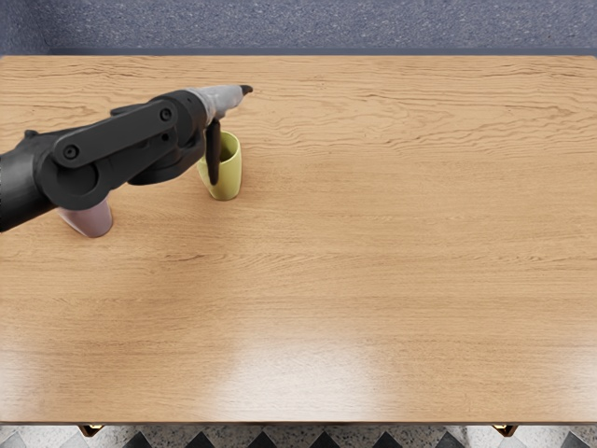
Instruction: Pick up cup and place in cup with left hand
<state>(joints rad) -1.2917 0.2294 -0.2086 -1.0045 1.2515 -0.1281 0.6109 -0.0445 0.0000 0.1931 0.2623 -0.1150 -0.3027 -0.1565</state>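
We treat the table (373,261) as the base reference. Its far edge runs straight across below a speckled blue surface (373,28); its near edge runs parallel above a patterned floor (326,437). The wooden top extends from the yellow cup to the picture's right border and forward to the near edge, giving lateral and forward travel its longest span. The span between the yellow cup and the far edge is shorter.

We see the left arm (117,149) enter from the picture's left border and reach inward at a slant, rising in the picture toward the far edge. Its dark, jointed links pass over the pink cup, and it ends in the left hand (211,105), located at the far left part of the table. The hand's pale section points toward the picture's right and terminates in a dark tip. A slender dark part hangs down from the hand, across the view of the yellow cup's near-left side. We cannot tell whether the hand is wide or narrow, nor whether it touches the yellow cup.

We locate the yellow cup (229,177) upright on the table, opening upward, its left side and part of its rim hidden by the hand. We locate the pink cup (94,221) nearer to the picture's left border and closer to the near edge than the yellow one; only its lower body shows.
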